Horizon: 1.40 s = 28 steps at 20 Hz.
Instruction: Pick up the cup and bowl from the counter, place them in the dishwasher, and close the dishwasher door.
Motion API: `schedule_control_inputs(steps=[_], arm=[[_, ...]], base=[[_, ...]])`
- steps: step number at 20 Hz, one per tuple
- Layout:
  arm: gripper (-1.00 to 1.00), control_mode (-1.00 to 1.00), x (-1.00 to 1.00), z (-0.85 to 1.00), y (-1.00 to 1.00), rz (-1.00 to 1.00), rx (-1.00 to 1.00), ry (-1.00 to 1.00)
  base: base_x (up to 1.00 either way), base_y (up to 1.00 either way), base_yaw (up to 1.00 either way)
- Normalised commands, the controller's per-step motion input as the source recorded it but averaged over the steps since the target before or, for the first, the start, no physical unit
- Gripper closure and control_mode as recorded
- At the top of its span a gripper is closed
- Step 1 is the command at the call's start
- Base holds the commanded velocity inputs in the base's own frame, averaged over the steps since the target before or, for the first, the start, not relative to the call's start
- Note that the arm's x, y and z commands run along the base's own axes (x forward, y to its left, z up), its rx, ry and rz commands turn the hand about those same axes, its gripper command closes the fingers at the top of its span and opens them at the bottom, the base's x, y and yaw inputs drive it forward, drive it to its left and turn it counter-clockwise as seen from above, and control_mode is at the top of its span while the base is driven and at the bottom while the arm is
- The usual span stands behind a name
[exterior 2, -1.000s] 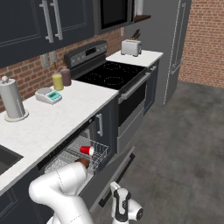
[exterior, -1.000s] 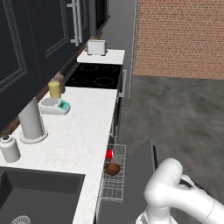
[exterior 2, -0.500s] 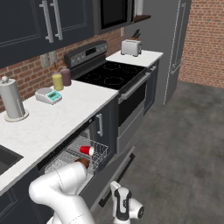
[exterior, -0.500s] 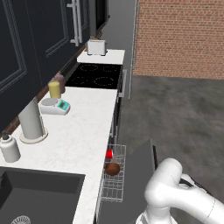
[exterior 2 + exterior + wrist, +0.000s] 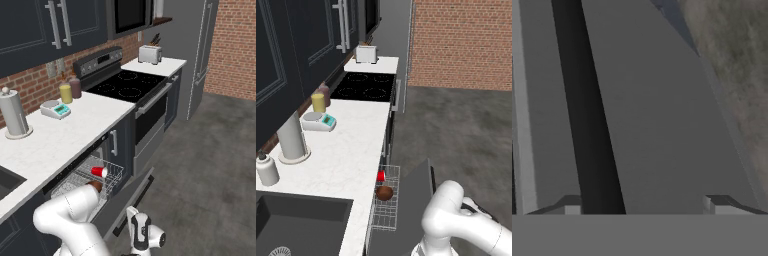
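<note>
Beside the counter (image 5: 351, 165) edge, the dishwasher door (image 5: 406, 210) hangs partly open.

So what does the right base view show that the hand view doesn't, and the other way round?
Right base view alone: the cup lying on its side and the bowl in the pulled-out rack of the dishwasher, plus the counter, the stove and the toaster.

Hand view alone: the gripper, its fingertips spread wide apart just above the dishwasher door, and a dark band running along the panel.

Both: the open dishwasher door and the grey floor.
</note>
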Motion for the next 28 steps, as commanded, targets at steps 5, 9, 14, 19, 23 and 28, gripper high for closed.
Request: schedule_control_inputs(steps=[5, 9, 14, 19, 23, 28], arm=[[-1.0, -1.0, 0.7, 0.15, 0.98, 0.06, 0.22, 0.0], [-1.0, -1.0, 0.52, 0.25, 1.0, 0.06, 0.21, 0.0], [-1.0, -1.0, 0.43, 0.33, 1.0, 0.07, 0.19, 0.0], [-1.0, -1.0, 0.42, 0.35, 1.0, 0.06, 0.15, 0.0], [-1.0, -1.0, 0.45, 0.33, 1.0, 0.04, 0.12, 0.0], [-1.0, -1.0, 0.46, 0.3, 1.0, 0.03, 0.09, 0.0]], base=[[0.0, 0.0, 0.0], [0.0, 0.0, 0.0], [0.0, 0.0, 0.0], [0.0, 0.0, 0.0], [0.0, 0.0, 0.0], [0.0, 0.0, 0.0]])
